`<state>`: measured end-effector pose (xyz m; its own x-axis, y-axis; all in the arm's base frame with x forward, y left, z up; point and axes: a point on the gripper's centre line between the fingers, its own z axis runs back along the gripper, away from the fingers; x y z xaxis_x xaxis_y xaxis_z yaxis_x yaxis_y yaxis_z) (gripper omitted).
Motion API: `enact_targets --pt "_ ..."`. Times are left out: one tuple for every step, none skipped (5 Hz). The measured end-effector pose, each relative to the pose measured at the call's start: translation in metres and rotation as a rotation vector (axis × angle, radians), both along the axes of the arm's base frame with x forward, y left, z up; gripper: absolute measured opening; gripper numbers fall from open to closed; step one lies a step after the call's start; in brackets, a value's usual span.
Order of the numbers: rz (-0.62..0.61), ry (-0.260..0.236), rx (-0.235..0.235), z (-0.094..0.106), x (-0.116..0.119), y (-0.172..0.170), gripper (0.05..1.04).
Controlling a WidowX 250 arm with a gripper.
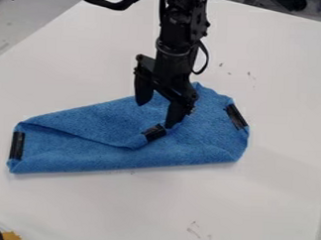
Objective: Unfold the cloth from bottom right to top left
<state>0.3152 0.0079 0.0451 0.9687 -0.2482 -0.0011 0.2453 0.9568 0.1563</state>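
Firstly, one white tabletop (273, 200), extending across most of the frame, with thin brownish scuffs towards the upper right and along the bottom.

Item: one blue cloth (89, 156), lying folded across the middle of the frame, from the left side to right of centre. Its long lower edge is a rounded fold rising slightly towards the right; a loose layer edge slants from the upper left of the cloth down to its middle.

Item: one black robot arm (176, 31), entering at the top edge, a little right of centre, and hanging down over the cloth, with a thin cable looped at its right side.

Item: one black gripper (156, 114), two-fingered, near the centre of the frame over the cloth. Fingers spread well apart (nothing pinched between them), one to the upper left, the other to the lower right with its tip at the middle patch.

Item: three black patches on the cloth, one at the left end (17, 145), one near the right end (236, 116), one at the middle (154, 132)
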Motion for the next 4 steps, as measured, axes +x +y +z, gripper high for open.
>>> enact_targets --pt "0.007 0.033 -0.002 -0.010 -0.004 -0.001 1.001" --pt "0.049 0.038 -0.022 -0.012 -0.006 -0.004 1.001" --pt "0.079 0.033 -0.028 -0.020 -0.013 -0.004 1.001" --pt "0.081 0.027 -0.037 -0.024 -0.015 -0.006 1.001"
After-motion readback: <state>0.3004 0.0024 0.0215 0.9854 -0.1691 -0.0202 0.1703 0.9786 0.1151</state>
